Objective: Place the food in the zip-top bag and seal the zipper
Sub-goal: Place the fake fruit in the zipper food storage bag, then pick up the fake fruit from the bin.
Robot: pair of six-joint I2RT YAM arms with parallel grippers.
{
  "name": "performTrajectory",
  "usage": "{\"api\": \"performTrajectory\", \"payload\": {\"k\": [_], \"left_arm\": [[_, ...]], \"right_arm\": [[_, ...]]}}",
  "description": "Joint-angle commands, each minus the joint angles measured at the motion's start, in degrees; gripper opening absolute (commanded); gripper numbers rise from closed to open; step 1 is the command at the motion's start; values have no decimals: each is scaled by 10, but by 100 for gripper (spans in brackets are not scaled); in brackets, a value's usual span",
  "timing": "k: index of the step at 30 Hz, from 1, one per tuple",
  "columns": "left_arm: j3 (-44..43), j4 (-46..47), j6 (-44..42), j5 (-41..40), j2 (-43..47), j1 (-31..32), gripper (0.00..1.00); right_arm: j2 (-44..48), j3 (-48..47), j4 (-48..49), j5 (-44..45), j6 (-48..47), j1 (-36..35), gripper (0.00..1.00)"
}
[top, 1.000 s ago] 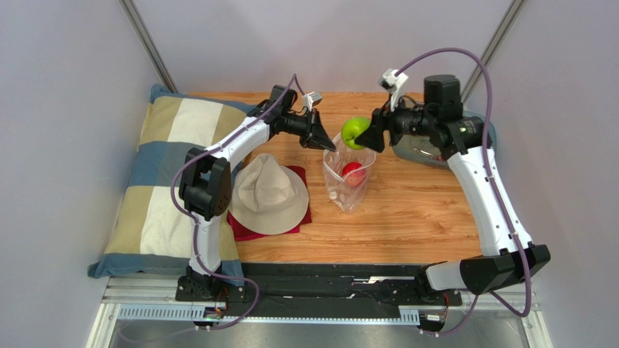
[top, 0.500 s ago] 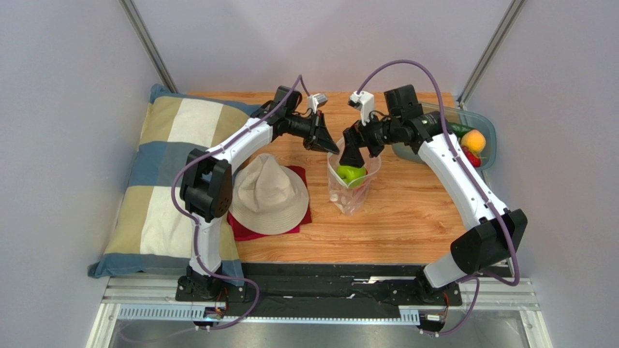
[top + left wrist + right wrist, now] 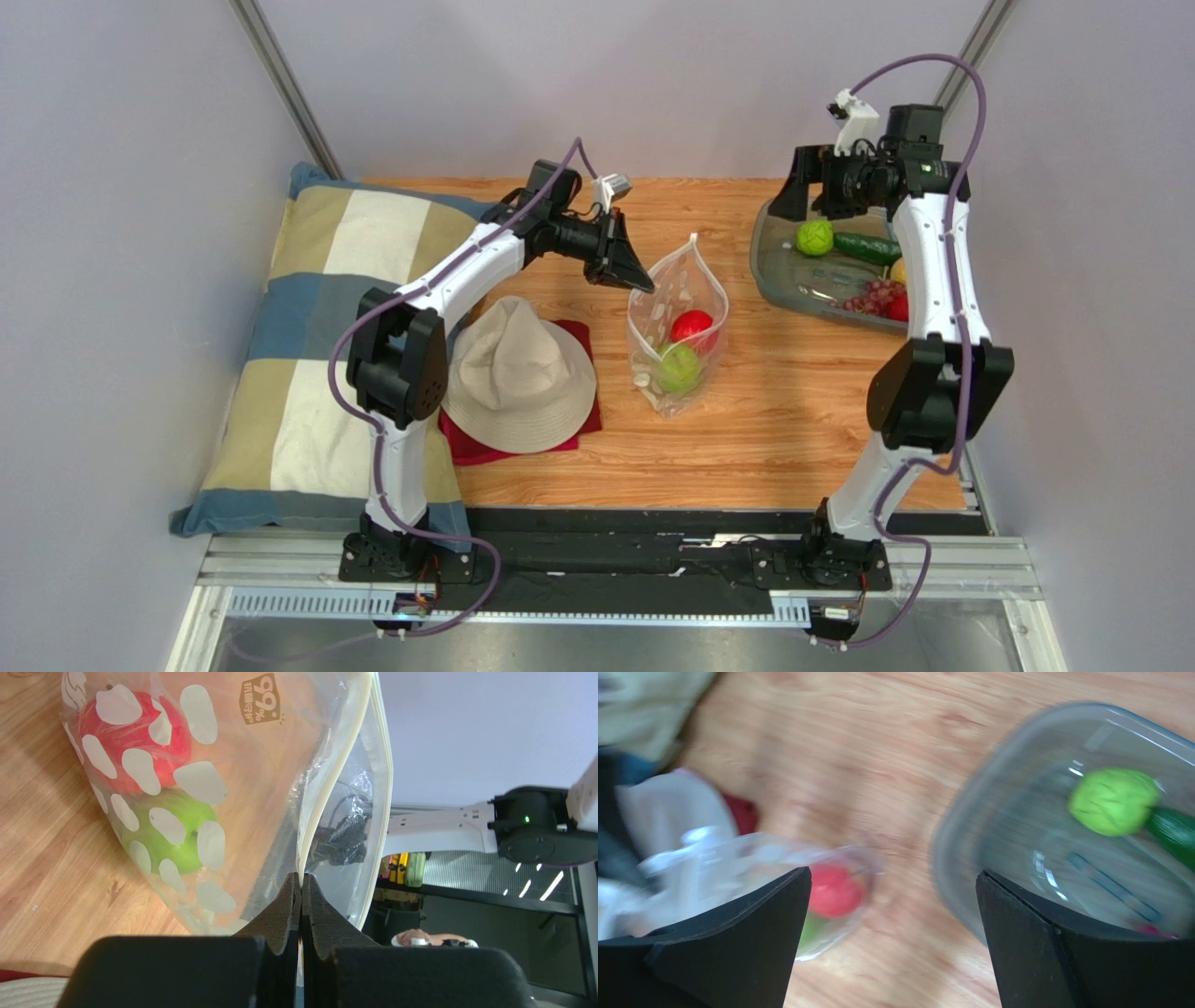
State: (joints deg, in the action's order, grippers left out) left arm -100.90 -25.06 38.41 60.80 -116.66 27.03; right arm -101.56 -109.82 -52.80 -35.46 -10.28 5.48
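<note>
**While the left gripper (image 3: 638,280) (image 3: 300,882) pinches the zip-top bag (image 3: 687,273) (image 3: 281,756), the right gripper (image 3: 797,185) (image 3: 892,876) hangs spread over the grey tray (image 3: 769,259) (image 3: 948,847)**

Because the left gripper's jaws are pressed together on 1 lip of the bag, right at the zipper (image 3: 328,777), the mouth stands lifted and gapes. The bag sits mid-way across the wooden table (image 3: 786,406). Its long axis runs near to far, with the closed bottom toward the arms and the mouth toward the far edge. In the left wrist view the zipper runs away from the fingertips as a pale strip.

2 pieces of food lie inside, low in the bag and touching: a red ball (image 3: 689,328) (image 3: 144,738) and, nearer the arms, a green ball (image 3: 680,368) (image 3: 189,822).

The right gripper is well apart at the far right, fingers wide with nothing between them, above the tray's left rim; its wrist view is blurred. In the tray lie a bumpy green ball (image 3: 815,237) (image 3: 1113,801), a dark green long piece (image 3: 866,248) (image 3: 1176,829) just beside it, and purple grapes (image 3: 873,296).

A beige hat (image 3: 519,375) on a red cloth (image 3: 582,420) lies left of the bag, beside a checked pillow (image 3: 323,322).
</note>
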Motion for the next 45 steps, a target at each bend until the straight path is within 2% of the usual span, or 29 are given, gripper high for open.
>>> {"api": "performTrajectory", "payload": {"k": [1, 5, 10, 20, 30, 33, 34, 36, 37, 40, 45], "left_arm": [[-36, -10, -28, -3, 26, 4, 0], [-44, -25, -33, -5, 21, 3, 0], [-47, -42, -51, -20, 20, 3, 0], [-42, -65, -65, -24, 14, 3, 0], [-55, -96, -91, -26, 12, 2, 0], [-59, -97, -91, -27, 12, 1, 0], [-60, -98, -92, -26, 13, 1, 0], [-63, -98, -93, -25, 13, 2, 0], [-65, -101, -95, -23, 14, 2, 0], [-72, -106, -102, -23, 18, 3, 0], [-71, -105, -106, -25, 19, 3, 0]], "right_arm": [[-79, -47, 46, 94, 5, 30, 91], [-159, -83, 79, 179, -28, 31, 93], [-235, -112, 144, 254, -14, 34, 95], [-335, -155, 191, 283, -23, 34, 93], [-358, -135, 204, 277, -17, 34, 87], [-355, -133, 202, 274, -18, 34, 75], [-349, -134, 200, 273, -21, 34, 67], [-339, -133, 191, 272, -26, 34, 61], [-324, -133, 187, 274, -32, 34, 52], [-278, -112, 180, 273, -47, 35, 39], [-192, -99, 139, 236, -45, 36, 28]]}}
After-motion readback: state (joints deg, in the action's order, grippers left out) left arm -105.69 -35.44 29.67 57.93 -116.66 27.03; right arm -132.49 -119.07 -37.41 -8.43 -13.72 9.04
